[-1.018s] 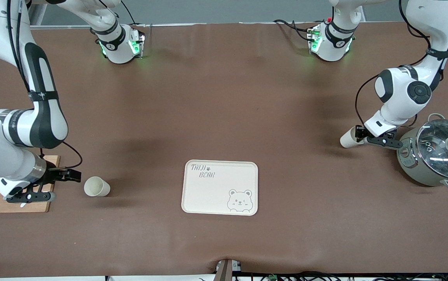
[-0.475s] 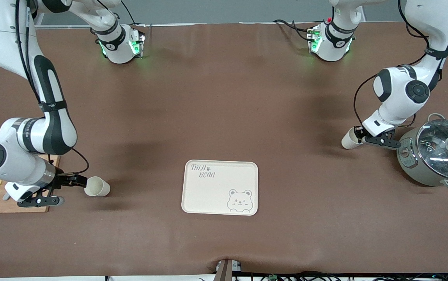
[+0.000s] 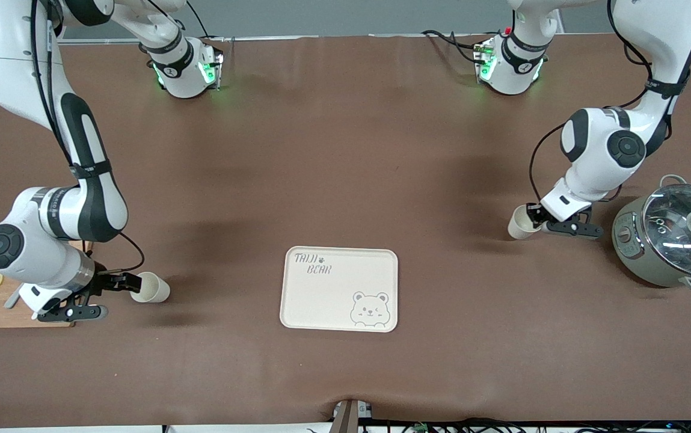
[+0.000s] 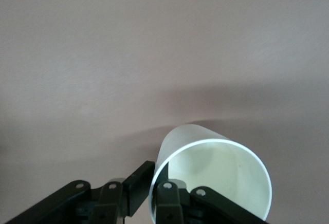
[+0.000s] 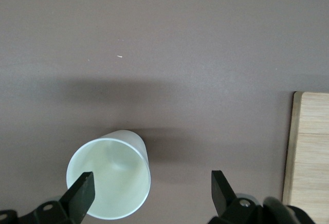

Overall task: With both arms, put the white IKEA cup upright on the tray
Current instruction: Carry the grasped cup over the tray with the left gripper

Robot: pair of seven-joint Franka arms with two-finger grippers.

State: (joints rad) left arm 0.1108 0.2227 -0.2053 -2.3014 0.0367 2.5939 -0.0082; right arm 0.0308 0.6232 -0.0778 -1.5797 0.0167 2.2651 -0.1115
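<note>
A white cup (image 3: 151, 288) stands upright on the brown table, toward the right arm's end, beside my right gripper (image 3: 122, 296). That gripper is open and low at the cup's mouth. In the right wrist view the right gripper (image 5: 151, 190) has one finger across the cup's (image 5: 110, 178) mouth and the other wide of it. My left gripper (image 3: 536, 224) is shut on the rim of a second white cup (image 3: 519, 224), held upright low over the table. In the left wrist view the left gripper (image 4: 154, 183) pinches that cup's (image 4: 216, 172) wall. The cream bear tray (image 3: 339, 288) lies bare between them.
A grey pot with a glass lid (image 3: 673, 240) stands at the left arm's end, close to the left arm. A wooden cutting board (image 3: 20, 316) with lemon slices lies at the right arm's end, under the right arm; its edge shows in the right wrist view (image 5: 308, 147).
My left gripper has carried its cup away from the pot, toward the tray. My right gripper has come down a little beside the upright cup.
</note>
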